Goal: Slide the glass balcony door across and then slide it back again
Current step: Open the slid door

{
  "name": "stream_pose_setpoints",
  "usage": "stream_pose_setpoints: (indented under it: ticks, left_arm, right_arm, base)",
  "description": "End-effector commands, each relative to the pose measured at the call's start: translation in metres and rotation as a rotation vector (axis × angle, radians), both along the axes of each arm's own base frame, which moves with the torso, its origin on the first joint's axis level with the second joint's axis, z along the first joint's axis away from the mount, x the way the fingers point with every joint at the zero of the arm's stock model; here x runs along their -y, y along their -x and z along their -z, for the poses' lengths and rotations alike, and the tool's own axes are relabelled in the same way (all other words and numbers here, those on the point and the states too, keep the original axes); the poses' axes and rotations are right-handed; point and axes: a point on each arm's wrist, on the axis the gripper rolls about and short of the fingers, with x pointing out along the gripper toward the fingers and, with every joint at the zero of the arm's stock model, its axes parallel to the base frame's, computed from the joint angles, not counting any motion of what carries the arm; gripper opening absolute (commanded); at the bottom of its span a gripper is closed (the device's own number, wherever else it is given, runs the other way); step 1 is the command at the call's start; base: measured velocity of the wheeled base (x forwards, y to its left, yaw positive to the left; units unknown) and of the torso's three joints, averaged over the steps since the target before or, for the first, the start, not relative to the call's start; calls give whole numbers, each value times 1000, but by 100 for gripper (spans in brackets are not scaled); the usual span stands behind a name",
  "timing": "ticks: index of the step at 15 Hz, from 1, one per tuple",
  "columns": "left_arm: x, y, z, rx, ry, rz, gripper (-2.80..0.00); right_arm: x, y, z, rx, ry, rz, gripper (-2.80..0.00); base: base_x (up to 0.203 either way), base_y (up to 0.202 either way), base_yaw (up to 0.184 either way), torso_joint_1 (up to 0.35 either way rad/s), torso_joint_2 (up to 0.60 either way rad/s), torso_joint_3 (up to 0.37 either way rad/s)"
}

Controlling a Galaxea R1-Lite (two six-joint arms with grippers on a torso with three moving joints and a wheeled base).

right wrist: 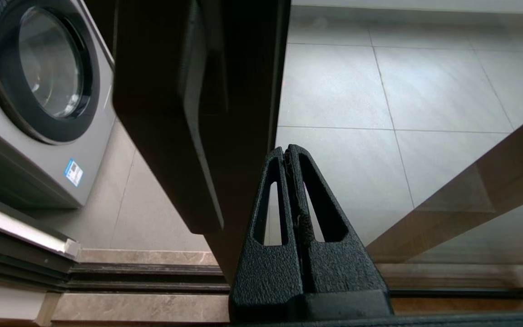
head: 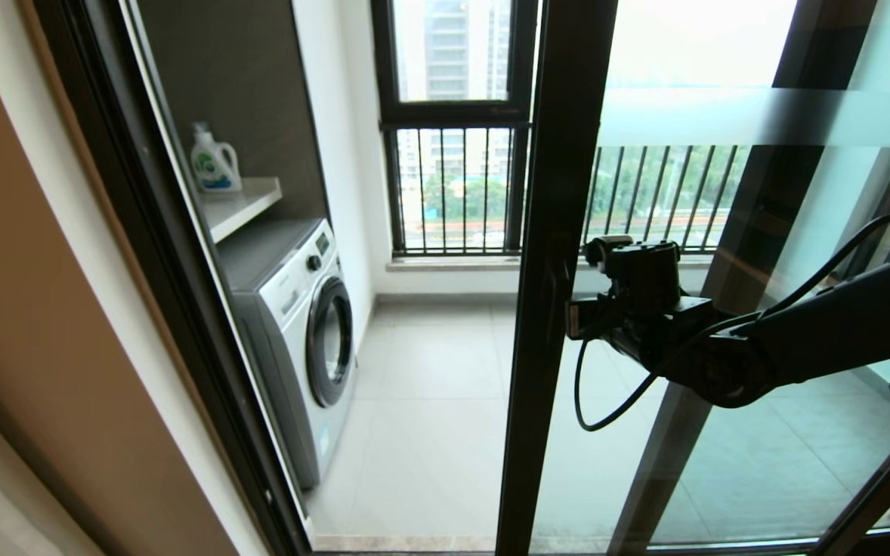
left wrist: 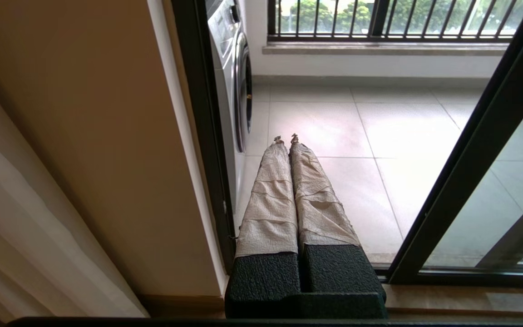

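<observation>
The glass balcony door (head: pixel 723 324) stands partly slid across, its dark stile (head: pixel 561 232) near the middle of the head view and its frosted band (head: pixel 762 116) high up. My right gripper (head: pixel 575 318) is shut and empty, level with the stile's glass-side edge. In the right wrist view its closed fingertips (right wrist: pixel 287 152) sit just beside the short dark bar handle (right wrist: pixel 198 113); I cannot tell whether they touch the frame. My left gripper (left wrist: pixel 285 138), fingers wrapped in pale tape, is shut and held low by the left door jamb (left wrist: pixel 202 136), out of the head view.
Through the open gap are a washing machine (head: pixel 306 332), a detergent bottle (head: pixel 213 162) on a shelf, the tiled balcony floor (head: pixel 429 401) and the black-railed outer window (head: pixel 453 193). The floor track (right wrist: pixel 143 272) runs below. A second panel's frame (head: pixel 754 232) shows behind the glass.
</observation>
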Motion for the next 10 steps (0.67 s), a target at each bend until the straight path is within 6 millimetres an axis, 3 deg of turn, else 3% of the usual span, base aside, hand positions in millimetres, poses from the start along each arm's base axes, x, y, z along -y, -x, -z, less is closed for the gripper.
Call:
stream_pose_setpoints:
  ticks: [1,10]
  left_arm:
    - [0,0,0,-3,0,-1,-280]
    - [0,0,0,-3,0,-1,-280]
  right_arm:
    - [3,0,-1,4,-2,7,-280]
    - [26,1,-3,-5,7,53,-280]
  base:
    - [0,0,0,0,0,0]
    - [0,0,0,0,0,0]
